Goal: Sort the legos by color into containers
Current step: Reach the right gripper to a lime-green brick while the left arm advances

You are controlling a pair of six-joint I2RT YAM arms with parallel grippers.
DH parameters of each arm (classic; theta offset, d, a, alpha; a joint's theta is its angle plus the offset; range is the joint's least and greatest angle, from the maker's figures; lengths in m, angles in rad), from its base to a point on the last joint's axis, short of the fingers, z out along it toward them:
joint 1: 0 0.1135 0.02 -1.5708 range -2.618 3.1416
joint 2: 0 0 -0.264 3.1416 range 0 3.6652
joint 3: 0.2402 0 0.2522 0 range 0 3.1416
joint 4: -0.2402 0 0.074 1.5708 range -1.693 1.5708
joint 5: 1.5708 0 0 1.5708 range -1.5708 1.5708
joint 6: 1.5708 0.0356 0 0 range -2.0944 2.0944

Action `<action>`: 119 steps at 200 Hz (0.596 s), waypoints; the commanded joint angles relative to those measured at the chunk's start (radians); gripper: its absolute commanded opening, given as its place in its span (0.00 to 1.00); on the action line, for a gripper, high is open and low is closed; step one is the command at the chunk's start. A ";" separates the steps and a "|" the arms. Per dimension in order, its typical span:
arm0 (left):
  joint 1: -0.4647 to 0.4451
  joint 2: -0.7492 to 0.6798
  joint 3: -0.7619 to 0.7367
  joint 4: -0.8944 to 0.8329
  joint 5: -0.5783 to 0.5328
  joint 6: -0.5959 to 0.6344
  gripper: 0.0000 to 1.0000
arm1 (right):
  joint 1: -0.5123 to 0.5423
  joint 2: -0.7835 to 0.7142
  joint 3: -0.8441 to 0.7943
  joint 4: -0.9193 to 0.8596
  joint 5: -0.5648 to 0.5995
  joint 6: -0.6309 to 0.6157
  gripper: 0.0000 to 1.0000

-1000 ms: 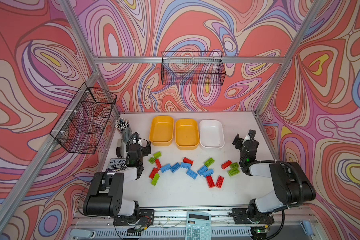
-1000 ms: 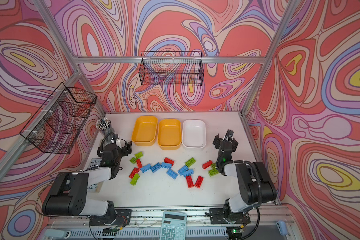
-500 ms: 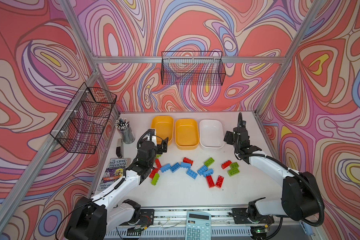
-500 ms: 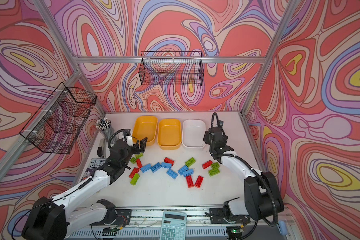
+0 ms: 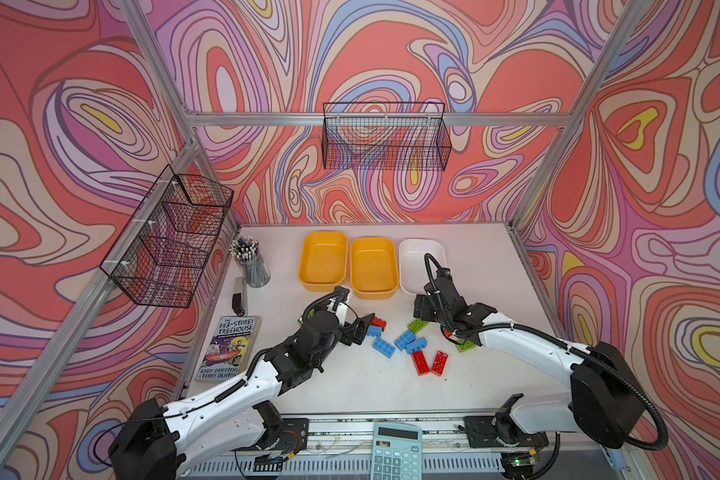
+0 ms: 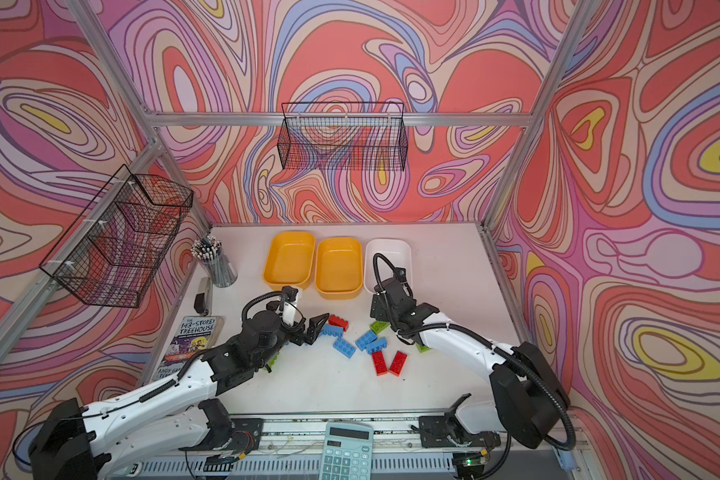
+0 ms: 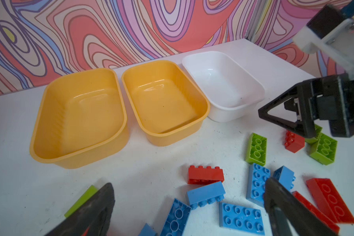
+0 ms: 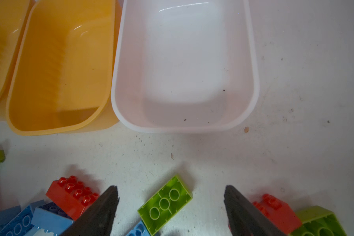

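We count three containers in a row just below the middle of both top views: a yellow-orange tray point(image 5: 323, 262), a second yellow-orange tray point(image 5: 373, 266) and a white tray point(image 5: 412, 266). Their long axes point toward the back wall.

The legos point(image 5: 383, 347) lie loose on the white table point(image 5: 350, 386) below the trays. In the left wrist view we make out at least four red, six light blue and four lime green; others are hidden under the arms.

The left gripper point(image 5: 360, 328) is spread wide and holds nothing, above a red brick point(image 7: 205, 174) and blue ones. The right gripper point(image 8: 171, 187) is parted too, its fingers either side of a lime green brick point(image 8: 165, 204) without touching it. That brick lies hollow side up, and in a top view point(image 5: 417, 326) its long axis runs from lower left to upper right.

Two red bricks point(image 5: 430, 362) lie side by side.

At centre left a book point(image 5: 229, 349) reads "THE 143-STOREY TREEHOUSE, ANDY GRIFFITHS, TERRY DENTON". We also see one calculator point(image 5: 395, 451), one cup of pencils point(image 5: 250, 266) and two wire baskets point(image 5: 385, 137).
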 commanded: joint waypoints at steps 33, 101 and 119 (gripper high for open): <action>-0.013 -0.057 -0.081 -0.033 -0.009 -0.056 1.00 | 0.074 0.058 -0.037 -0.024 0.057 0.248 0.87; -0.015 -0.128 -0.119 -0.059 -0.012 -0.048 1.00 | 0.106 0.146 -0.026 -0.016 0.106 0.381 0.87; -0.015 -0.136 -0.122 -0.058 -0.010 -0.042 1.00 | 0.108 0.168 -0.028 0.012 0.090 0.389 0.83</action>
